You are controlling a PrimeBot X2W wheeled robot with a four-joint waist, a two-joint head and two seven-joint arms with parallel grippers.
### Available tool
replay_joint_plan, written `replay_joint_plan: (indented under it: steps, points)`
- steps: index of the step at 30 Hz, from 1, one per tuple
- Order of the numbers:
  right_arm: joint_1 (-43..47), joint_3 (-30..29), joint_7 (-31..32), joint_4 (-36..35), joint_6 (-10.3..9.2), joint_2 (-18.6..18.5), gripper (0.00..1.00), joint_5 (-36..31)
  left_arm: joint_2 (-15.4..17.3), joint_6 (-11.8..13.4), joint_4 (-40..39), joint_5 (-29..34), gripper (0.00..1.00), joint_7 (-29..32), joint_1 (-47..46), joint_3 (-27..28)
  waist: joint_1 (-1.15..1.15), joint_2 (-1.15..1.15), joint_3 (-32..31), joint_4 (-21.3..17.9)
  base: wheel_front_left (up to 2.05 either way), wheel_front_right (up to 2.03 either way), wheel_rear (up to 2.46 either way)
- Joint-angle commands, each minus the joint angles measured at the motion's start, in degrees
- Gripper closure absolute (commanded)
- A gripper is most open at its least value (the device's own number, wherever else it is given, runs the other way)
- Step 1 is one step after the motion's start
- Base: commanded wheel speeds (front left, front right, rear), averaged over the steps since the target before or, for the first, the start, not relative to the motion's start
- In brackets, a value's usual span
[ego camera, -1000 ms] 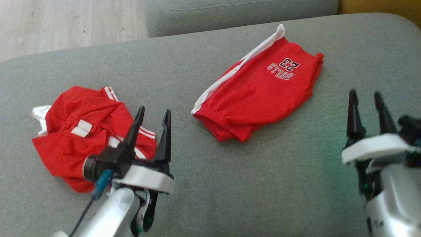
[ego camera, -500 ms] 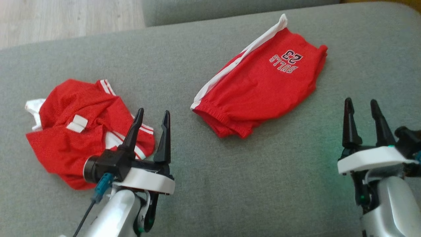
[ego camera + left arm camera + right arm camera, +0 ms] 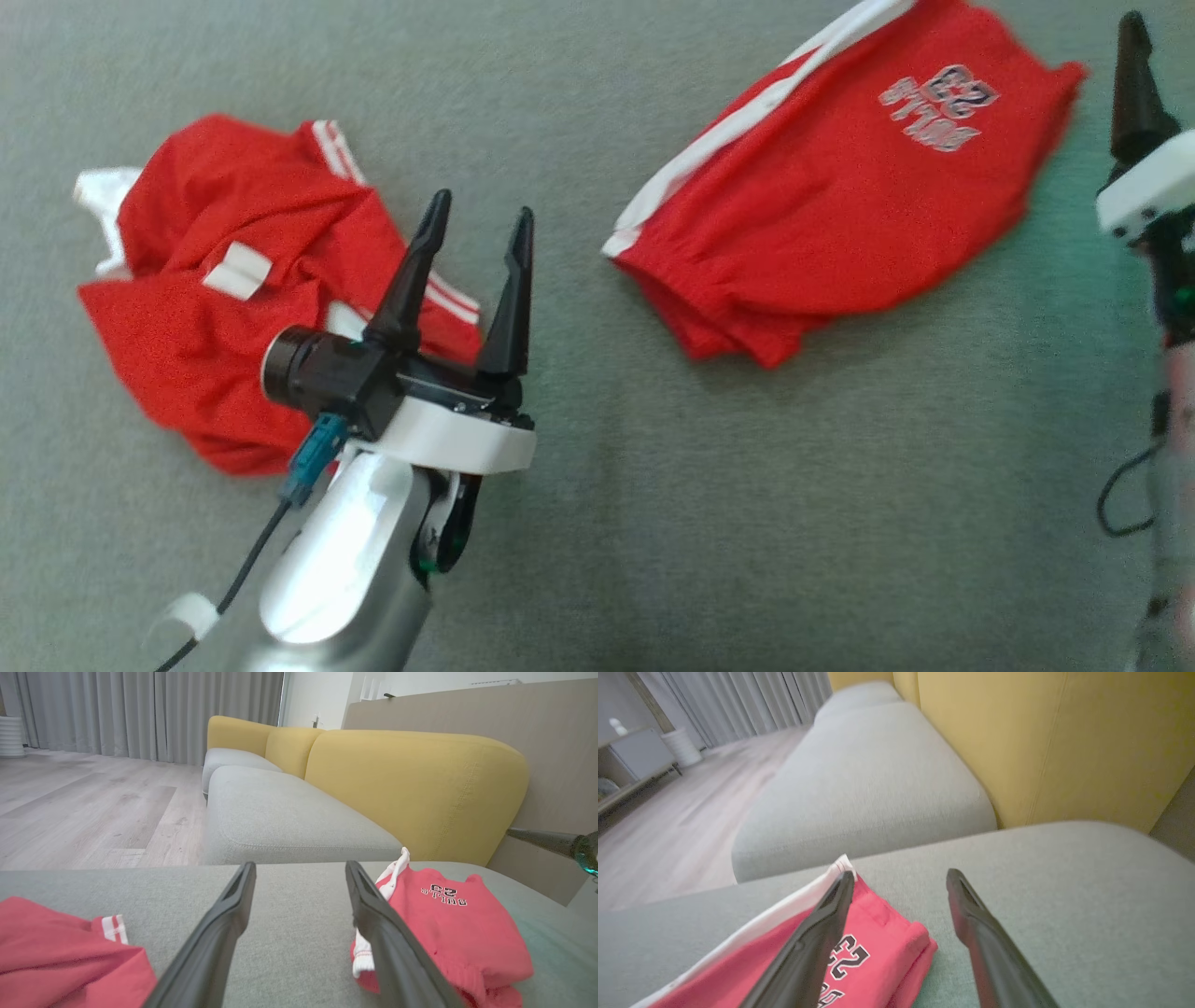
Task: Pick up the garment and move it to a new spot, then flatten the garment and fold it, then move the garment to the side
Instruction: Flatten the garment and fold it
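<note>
- Head view: two red garments lie on a grey sofa seat [image 3: 653,523]. One crumpled shirt [image 3: 205,308] with white trim sits at the left of the frame. One folded pair of shorts [image 3: 840,205] with a white side stripe sits at the upper right, well apart from the shirt.
- The left claw [image 3: 481,213] hovers at centre left, its two fingers spread and released, holding nothing. In the picture it overlaps the shirt's right edge.
- The right claw [image 3: 1137,103] shows one finger at the right edge, near the shorts.
- Left wrist view: two spread fingers frame bare seat, with the shirt at lower left and the shorts at lower right. Three yellow back cushions [image 3: 411,788] stand behind.
- Right wrist view: the right claw's two fingers stand apart and empty, over the printed end of the shorts at the lower left.
</note>
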Motion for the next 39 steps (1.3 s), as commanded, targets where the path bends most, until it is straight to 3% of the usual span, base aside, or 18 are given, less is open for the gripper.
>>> replay_joint_plan:
  steps: [1,11,21,22,23,24,33,39]
  points:
    - [-2.29,0.43,1.94,0.61,-0.05,-1.18,0.0,-0.73,0.1,-0.51,-1.71,0.75,0.0,-0.53,-1.95,1.89,-0.02,0.0,2.75,2.71,0.0,0.0,0.0]
    - [-12.66,-6.45,9.25,20.68,-0.05,-4.58,0.0,-5.8,-2.33,-2.83,-1.35,2.45,0.0,-0.53,-4.01,2.13,-0.02,0.0,5.84,6.28,0.0,0.0,0.0]
    - [-15.01,-2.35,8.13,28.99,-0.05,-4.85,0.0,-5.09,-2.92,-3.98,0.1,3.99,0.0,-0.53,-5.15,3.45,-0.02,0.0,5.98,5.91,0.0,0.0,0.0]
    - [-15.04,-1.57,8.21,29.63,-0.05,-4.69,0.15,-4.55,-2.96,-4.05,0.29,4.13,0.0,-0.53,-5.16,3.55,-0.02,0.0,5.78,5.78,0.0,0.0,0.0]
    - [-15.06,-0.85,8.17,30.12,-0.05,-4.61,0.7,-3.97,-2.99,-4.14,0.38,4.22,0.0,-0.53,-5.17,3.68,-0.02,0.0,5.53,5.59,0.0,0.0,0.0]
    - [-15.11,0.05,7.86,30.32,-0.05,-4.59,1.0,-3.43,-3.02,-4.21,0.45,4.3,0.0,-0.53,-5.12,3.81,-0.02,0.0,5.24,5.35,0.0,0.0,0.0]
    - [-14.34,4.33,2.37,29.8,-0.05,-7.01,1.0,3.11,-3.13,-4.76,0.92,5.13,0.0,-0.53,-3.3,5.1,-0.02,0.0,1.3,2.48,0.0,0.0,0.0]
    - [-9.96,1.39,-1.27,32.27,-0.05,-12.39,1.0,4.58,-3.16,-5.24,0.93,5.48,0.0,-0.53,-1.04,6.19,-0.02,0.0,-2.21,0.19,0.0,0.0,0.0]
